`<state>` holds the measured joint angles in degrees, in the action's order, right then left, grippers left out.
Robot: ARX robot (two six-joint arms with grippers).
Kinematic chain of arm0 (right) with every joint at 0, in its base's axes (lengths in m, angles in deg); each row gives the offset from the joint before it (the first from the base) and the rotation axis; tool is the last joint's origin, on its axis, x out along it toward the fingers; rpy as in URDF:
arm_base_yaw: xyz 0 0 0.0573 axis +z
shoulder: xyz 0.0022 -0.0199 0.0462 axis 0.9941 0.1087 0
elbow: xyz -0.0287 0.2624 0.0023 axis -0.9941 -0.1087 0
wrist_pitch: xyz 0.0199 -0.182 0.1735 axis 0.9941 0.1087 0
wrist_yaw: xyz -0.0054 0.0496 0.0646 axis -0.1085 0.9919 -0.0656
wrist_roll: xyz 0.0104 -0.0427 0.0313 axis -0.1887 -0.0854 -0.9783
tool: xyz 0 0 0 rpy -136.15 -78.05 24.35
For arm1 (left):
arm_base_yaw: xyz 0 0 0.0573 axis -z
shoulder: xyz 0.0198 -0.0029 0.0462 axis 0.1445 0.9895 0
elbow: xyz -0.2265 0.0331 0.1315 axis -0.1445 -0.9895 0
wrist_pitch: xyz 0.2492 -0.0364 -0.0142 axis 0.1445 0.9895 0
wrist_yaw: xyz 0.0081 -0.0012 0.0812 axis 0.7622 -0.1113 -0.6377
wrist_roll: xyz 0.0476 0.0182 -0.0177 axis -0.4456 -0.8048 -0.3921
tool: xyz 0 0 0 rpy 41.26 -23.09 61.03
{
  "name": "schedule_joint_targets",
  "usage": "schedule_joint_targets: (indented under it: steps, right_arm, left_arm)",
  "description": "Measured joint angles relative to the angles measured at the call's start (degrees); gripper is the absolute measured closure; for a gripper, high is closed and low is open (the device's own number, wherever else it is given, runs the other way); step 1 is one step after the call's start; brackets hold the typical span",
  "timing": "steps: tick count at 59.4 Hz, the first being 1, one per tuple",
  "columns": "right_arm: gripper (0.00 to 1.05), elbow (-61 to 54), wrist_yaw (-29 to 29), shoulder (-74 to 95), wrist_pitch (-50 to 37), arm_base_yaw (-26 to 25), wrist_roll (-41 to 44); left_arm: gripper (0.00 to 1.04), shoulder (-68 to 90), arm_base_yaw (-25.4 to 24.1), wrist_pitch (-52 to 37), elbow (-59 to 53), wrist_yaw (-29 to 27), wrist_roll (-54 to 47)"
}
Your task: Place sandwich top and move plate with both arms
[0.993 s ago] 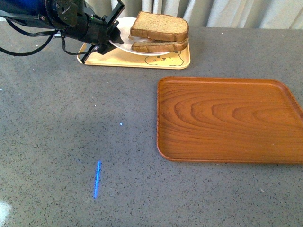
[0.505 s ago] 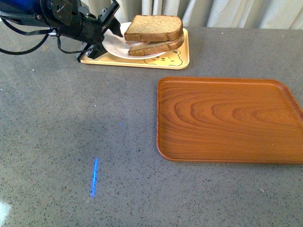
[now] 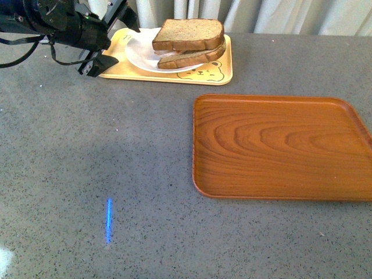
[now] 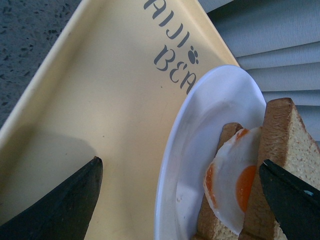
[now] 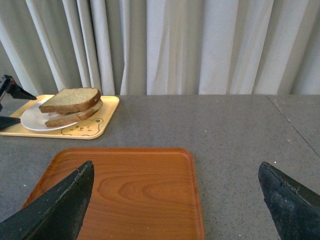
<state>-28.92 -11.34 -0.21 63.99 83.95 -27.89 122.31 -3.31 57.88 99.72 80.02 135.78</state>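
Observation:
The sandwich top (image 3: 189, 34), a speckled brown slice, lies on a fried egg and a lower slice on the white plate (image 3: 139, 52). The plate rests on the pale yellow bear tray (image 3: 215, 72) at the back. My left gripper (image 3: 126, 43) is open at the plate's left rim, one finger on either side and touching nothing. In the left wrist view, the gripper (image 4: 177, 200) spans the plate's rim (image 4: 220, 100), the egg (image 4: 235, 185) and the top slice (image 4: 280, 145). My right gripper (image 5: 175, 210) is open and empty above the wooden tray (image 5: 125, 185). It is out of the front view.
A brown wood-grain tray (image 3: 279, 145) lies empty on the grey table at the right. Pale curtains hang behind the table's far edge. A blue light streak (image 3: 108, 221) lies on the table at the front left.
A second ago the left gripper held the plate's rim, with the plate raised and tilted. The plate now rests on the bear tray, and the gripper has let go and drawn back left.

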Motion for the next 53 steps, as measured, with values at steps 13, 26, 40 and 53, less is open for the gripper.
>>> schedule_joint_targets:
  steps: [13, 26, 40, 53]
  right_arm:
    - [0.09, 0.0, 0.0, 0.0, 0.0, 0.0, 0.0]
    - [0.09, 0.0, 0.0, 0.0, 0.0, 0.0, 0.0]
    - [0.09, 0.0, 0.0, 0.0, 0.0, 0.0, 0.0]
    - [0.09, 0.0, 0.0, 0.0, 0.0, 0.0, 0.0]
  left_arm:
    - [0.09, -6.7, -1.4, -10.8, -11.9, -0.7, 2.9]
    - [0.09, -19.6, -1.8, -24.5, -28.8, -2.3, 4.0]
    - [0.09, -27.8, -0.8, -31.0, -41.9, -2.7, 2.8]
    - [0.38, -31.8, -0.2, -53.9, -56.6, -24.4, -27.2]
